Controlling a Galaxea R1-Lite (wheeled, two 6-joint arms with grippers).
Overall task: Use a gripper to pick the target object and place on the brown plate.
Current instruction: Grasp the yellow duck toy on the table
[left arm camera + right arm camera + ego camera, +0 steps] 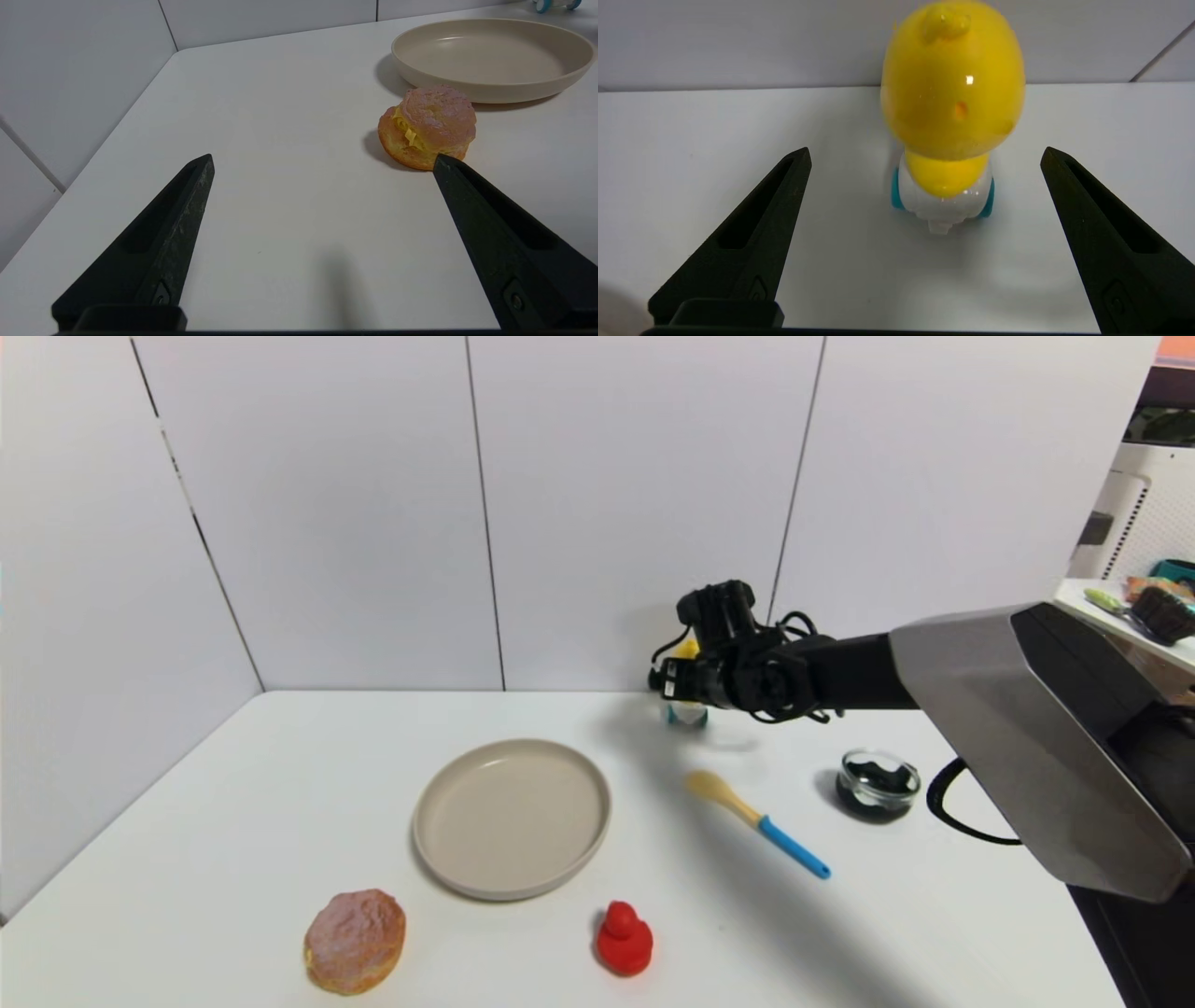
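On the desk (pixel 280 784): one brown plate (pixel 512 818), one yellow duck (pixel 952 107), one red duck toy (pixel 624 939), one cream puff (pixel 355 941), one blue-handled spoon (pixel 756 823), one dark glass bowl (pixel 878 783). Two claws: right (pixel 924 156), left (pixel 322 163).

White table (pixel 280 784) carries plate (pixel 512 819), duck (pixel 950 116), bun (pixel 355 940), red toy (pixel 624 940), spoon (pixel 756 823), bowl (pixel 878 784).

We find no text, label, brand, number or sign that can be read in any of the three views
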